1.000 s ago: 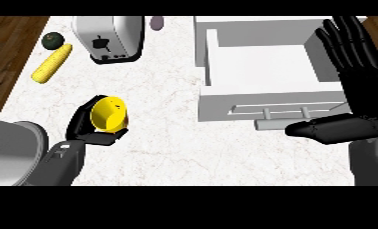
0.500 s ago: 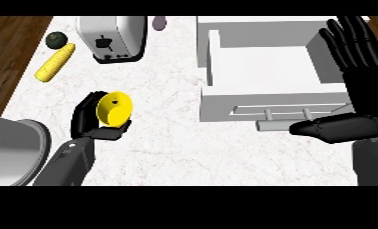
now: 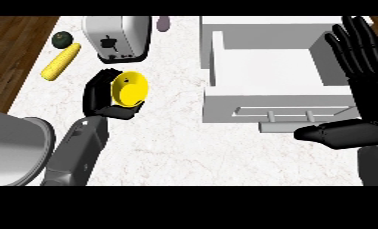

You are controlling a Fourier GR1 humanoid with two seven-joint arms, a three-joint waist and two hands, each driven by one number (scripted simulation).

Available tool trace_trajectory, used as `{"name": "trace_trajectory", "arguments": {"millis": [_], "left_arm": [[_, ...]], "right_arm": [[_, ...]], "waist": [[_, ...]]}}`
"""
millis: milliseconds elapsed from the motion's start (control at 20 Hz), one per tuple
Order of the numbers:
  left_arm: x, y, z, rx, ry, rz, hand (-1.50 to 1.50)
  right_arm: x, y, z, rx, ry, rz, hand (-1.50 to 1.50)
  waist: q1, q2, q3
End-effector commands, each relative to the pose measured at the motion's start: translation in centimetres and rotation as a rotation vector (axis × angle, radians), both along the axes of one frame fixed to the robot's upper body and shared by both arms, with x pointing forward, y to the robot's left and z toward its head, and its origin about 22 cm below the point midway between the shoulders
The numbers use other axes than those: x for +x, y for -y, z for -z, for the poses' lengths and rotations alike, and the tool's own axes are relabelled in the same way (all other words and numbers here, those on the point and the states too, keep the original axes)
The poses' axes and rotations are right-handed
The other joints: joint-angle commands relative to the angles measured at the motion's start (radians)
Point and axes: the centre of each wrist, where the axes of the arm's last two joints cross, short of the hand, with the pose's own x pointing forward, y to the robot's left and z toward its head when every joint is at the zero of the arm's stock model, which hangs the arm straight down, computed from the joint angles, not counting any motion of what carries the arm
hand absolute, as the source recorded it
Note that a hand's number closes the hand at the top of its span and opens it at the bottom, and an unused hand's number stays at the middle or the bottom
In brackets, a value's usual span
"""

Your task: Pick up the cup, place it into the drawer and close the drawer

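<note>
Bare counter [image 3: 177, 75] between toaster [image 3: 117, 38] and open drawer [image 3: 221, 109]

The cup [image 3: 131, 88] is partly hidden by the curled fingers of the left hand [image 3: 98, 95]; only one round yellow face is shown, and it is the mouth. The right hand [image 3: 356, 53] is cut off by the right edge, with most of its palm out of view, and the near right corner of the drawer [image 3: 266, 68] is covered by its palm. A grey rounded object [image 3: 21, 148] is cut off at the left edge and cannot be identified, and a small mauve item [image 3: 162, 23] beside the toaster [image 3: 117, 37] is clipped at the top and too small to tell.
</note>
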Motion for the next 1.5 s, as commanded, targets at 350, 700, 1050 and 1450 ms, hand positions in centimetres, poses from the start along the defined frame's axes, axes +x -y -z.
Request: {"name": "trace_trajectory", "arguments": {"millis": [350, 700, 1050, 1450], "left_arm": [[7.0, 10.7, -13.0, 0.040, 0.138, 0.217, 1.50], [7.5, 15.6, -20.8, 0.093, 0.139, 0.212, 1.50], [9.1, 20.8, -26.9, 0.186, 0.031, 0.178, 1.50], [10.0, 22.7, -25.2, 0.329, -0.146, 0.102, 1.50]], "right_arm": [[0.3, -0.6, 0.0, 0.002, -0.001, 0.013, -1.50], [-0.5, 0.5, 2.0, 0.009, 0.007, 0.036, -1.50], [1.1, -0.1, 1.9, 0.010, 0.007, 0.018, -1.50], [2.2, -1.0, 0.9, 0.001, 0.036, -0.031, -1.50]], "waist": [[0.009, -0.006, 0.001], [-0.008, -0.004, 0.001], [-0.025, 0.006, 0.002], [-0.083, 0.022, 0.003]]}}
